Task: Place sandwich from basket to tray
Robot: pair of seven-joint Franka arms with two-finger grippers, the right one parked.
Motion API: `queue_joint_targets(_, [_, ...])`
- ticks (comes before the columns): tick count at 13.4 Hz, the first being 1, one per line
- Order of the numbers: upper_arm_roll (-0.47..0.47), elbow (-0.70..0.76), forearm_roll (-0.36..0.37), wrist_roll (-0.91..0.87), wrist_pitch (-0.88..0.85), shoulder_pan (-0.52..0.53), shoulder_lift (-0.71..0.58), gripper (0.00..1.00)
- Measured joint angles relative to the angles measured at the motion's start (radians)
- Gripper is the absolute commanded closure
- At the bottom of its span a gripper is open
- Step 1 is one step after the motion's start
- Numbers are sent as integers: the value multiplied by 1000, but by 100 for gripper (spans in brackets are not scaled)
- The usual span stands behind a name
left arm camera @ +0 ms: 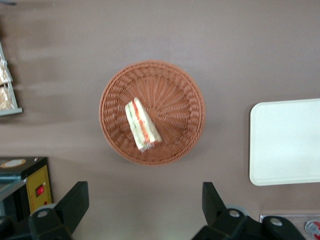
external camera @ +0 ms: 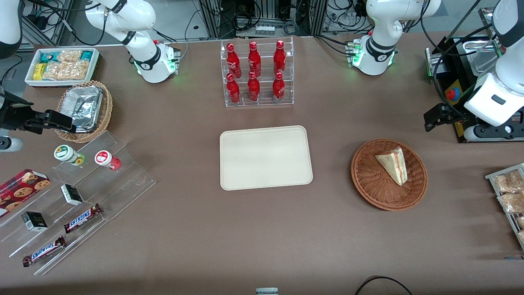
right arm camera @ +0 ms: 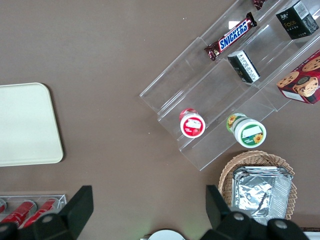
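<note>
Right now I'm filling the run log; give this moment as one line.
gripper open, above table, nothing held | sandwich in basket | tray bare | stage: pre-grasp

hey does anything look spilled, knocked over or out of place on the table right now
Nothing stands out. The sandwich lies in the basket, the tray sits bare and square, and the gripper hangs open above the table, clear of both.

Robot lab: cabled arm bases (external camera: 370, 57)
</note>
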Motion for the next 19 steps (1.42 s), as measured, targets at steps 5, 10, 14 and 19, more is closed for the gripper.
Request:
queue_joint_targets(5, [4,-8,7,0,7,6,12,0])
queue_joint_targets(10, [12,-205,11,-1,268,42,73,0])
queue_joint_targets(14, [13,-391,11,-108,480,46,84,0])
queue_joint_targets(19, [12,-617,11,-275,755,46,86,0])
